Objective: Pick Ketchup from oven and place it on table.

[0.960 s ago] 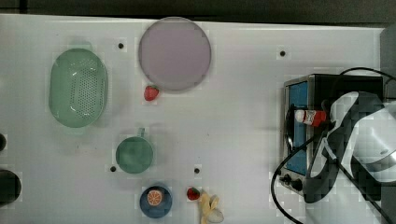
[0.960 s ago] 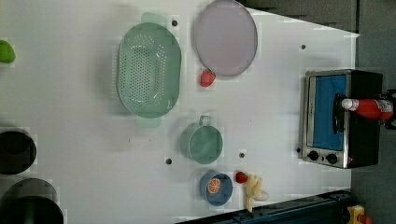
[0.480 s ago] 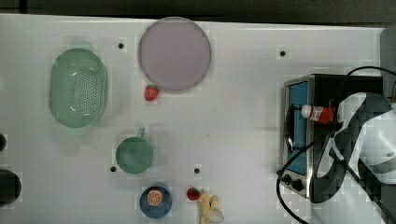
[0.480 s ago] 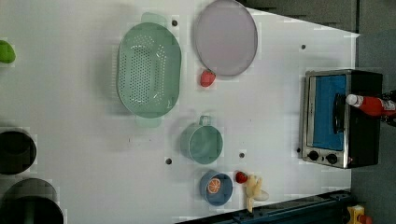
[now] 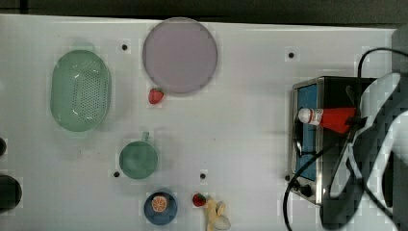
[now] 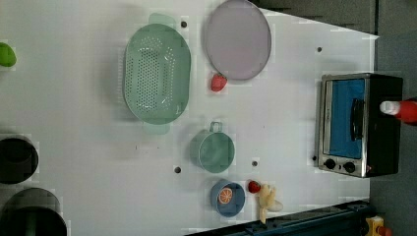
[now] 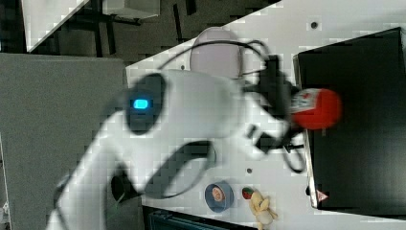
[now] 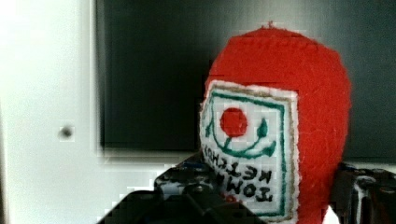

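The ketchup point(image 5: 327, 117) is a red bottle with a white cap and white label. It hangs over the oven point(image 5: 306, 159), its cap pointing to the top view's left above the bluish door. My gripper point(image 5: 355, 120) is shut on its red body. In the wrist view the ketchup point(image 8: 275, 130) sits between my black fingers point(image 8: 187, 191), with the oven's dark top point(image 8: 149, 84) behind it. The left view has the ketchup point(image 6: 401, 109) at the right edge, past the oven point(image 6: 383, 142). The white table point(image 5: 250, 120) spreads out in front of the oven.
On the table are a green colander point(image 5: 81, 90), a lilac plate point(image 5: 180, 55), a strawberry point(image 5: 155, 95), a green mug point(image 5: 138, 160), a blue bowl point(image 5: 160, 206) and a banana point(image 5: 216, 214). A black cable point(image 5: 308, 163) loops over the oven's front.
The ketchup has moved with my gripper toward the back of the oven, to the right in the left view. Nothing else on the table has shifted.
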### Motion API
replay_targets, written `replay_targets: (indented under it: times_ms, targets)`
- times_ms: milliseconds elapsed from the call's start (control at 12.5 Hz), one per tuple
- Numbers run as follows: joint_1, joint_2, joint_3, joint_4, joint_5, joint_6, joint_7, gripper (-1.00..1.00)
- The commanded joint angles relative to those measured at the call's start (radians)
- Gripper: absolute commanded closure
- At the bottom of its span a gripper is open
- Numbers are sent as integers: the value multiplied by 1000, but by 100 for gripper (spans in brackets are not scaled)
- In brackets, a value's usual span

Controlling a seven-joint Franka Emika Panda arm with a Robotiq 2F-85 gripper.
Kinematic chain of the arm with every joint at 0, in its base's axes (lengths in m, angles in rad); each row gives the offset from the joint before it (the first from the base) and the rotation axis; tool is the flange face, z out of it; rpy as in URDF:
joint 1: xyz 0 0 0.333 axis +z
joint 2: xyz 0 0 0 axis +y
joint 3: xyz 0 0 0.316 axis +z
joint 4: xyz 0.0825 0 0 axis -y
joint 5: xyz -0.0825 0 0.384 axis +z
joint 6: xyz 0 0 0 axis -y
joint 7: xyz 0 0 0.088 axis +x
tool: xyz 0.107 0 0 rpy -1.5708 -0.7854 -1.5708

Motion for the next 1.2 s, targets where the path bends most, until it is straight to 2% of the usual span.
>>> replay_targets:
  times_ms: [80, 320, 720, 1040, 1200]
  targets:
    - [95, -106, 40, 142, -25, -67, 24, -27]
    - [175, -165, 133, 143, -26, -114, 24, -27]
    - [261, -179, 274, 112, -42, -218, 24, -27]
    - [309, -178, 334, -64, -159, -162, 26, -27]
    - [317, -177, 339, -188, -168, -78, 27, -26]
